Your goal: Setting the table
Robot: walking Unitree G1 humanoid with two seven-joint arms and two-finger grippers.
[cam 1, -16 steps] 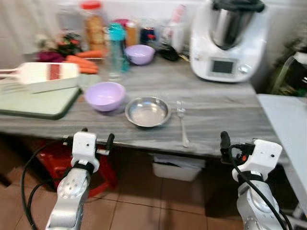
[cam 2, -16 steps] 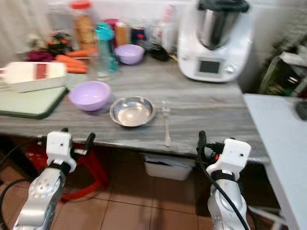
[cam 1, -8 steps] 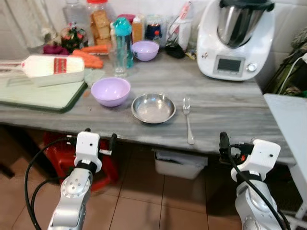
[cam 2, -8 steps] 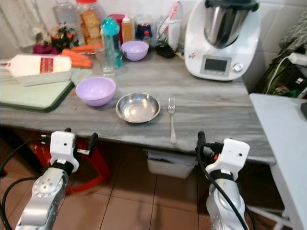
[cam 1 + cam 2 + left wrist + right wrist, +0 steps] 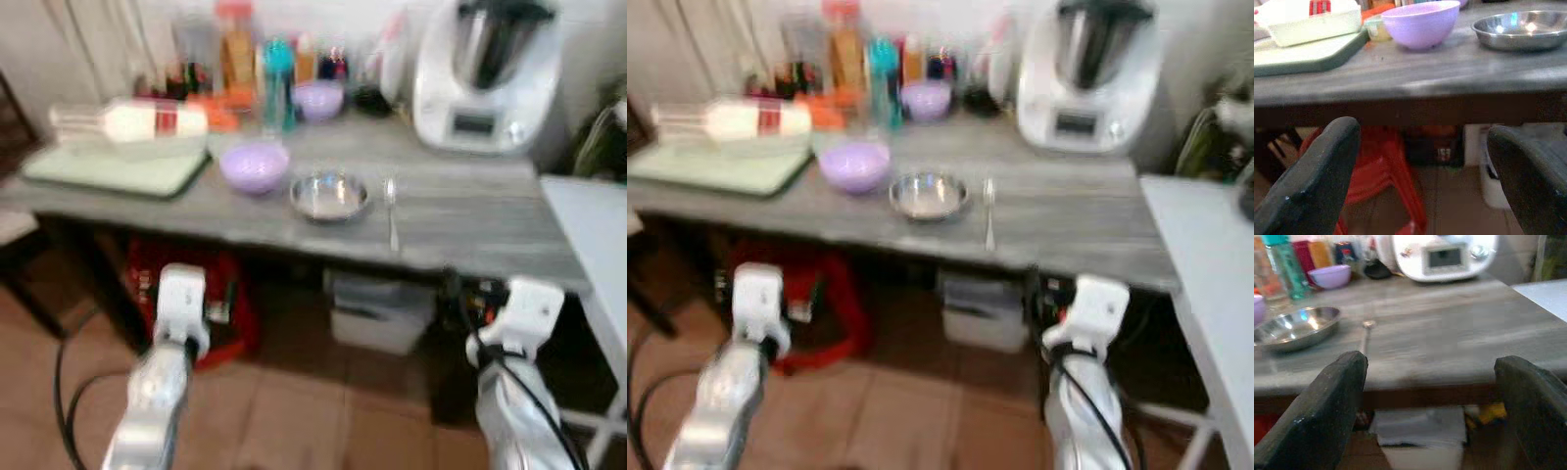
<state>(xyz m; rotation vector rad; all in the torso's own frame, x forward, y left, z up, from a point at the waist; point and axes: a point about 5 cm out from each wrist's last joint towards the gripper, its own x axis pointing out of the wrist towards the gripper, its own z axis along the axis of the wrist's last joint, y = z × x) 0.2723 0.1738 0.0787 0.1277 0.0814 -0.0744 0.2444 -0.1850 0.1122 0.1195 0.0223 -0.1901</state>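
A steel bowl [image 5: 330, 195] sits near the front of the grey table [image 5: 470, 211], with a fork [image 5: 392, 201] just right of it and a lilac bowl [image 5: 254, 165] to its left. A second lilac bowl [image 5: 320, 99] stands at the back. Both arms are held low in front of the table edge, a little above tabletop height. My left gripper [image 5: 1422, 134] is open and empty, facing the lilac bowl and steel bowl [image 5: 1520, 30]. Also open and empty, my right gripper [image 5: 1430, 363] faces the fork [image 5: 1365, 335]. The eye views are blurred.
A white food processor [image 5: 487, 69] stands back right, with bottles and a teal bottle [image 5: 278, 83] along the back. A green cutting board [image 5: 118, 168] with a white slicer lies at left. Under the table are a red stool [image 5: 196, 294] and white bin [image 5: 377, 313]. A white surface [image 5: 593, 235] adjoins right.
The whole picture has shifted and blurred: the table now looks farther and higher, so the camera has moved back. Things on the table keep their places. Both grippers stay open.
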